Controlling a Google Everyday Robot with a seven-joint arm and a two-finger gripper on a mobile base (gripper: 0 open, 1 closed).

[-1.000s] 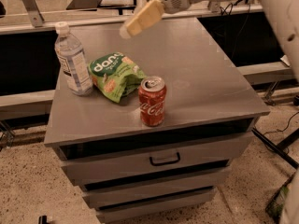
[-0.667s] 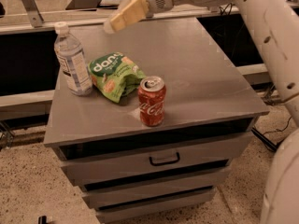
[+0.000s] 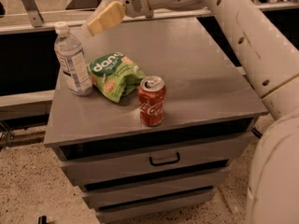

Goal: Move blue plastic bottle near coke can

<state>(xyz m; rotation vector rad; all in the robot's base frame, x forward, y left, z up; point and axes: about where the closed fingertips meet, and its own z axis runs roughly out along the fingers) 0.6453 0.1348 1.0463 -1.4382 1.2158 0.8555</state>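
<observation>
**Gripping the blue plastic bottle [image 3: 72,62]: light, slick, thin-walled**

It's seen upright at the table [image 3: 196,64] left edge, w/ a green snack bag [image 3: 114,76] between it & the coke can [image 3: 152,107]. The gripper [image 3: 105,17] is held above, right of the cap [image 3: 61,27], not touching; it's open. Bottle judged light (prob. dents if squeezed); best taken mid-body, at the label [image 3: 70,68].

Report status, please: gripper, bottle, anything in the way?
Gripper hovers above cabinet top, apart from blue plastic bottle. Bottle upright, ungrasped. Green snack bag between it and coke can.
</observation>
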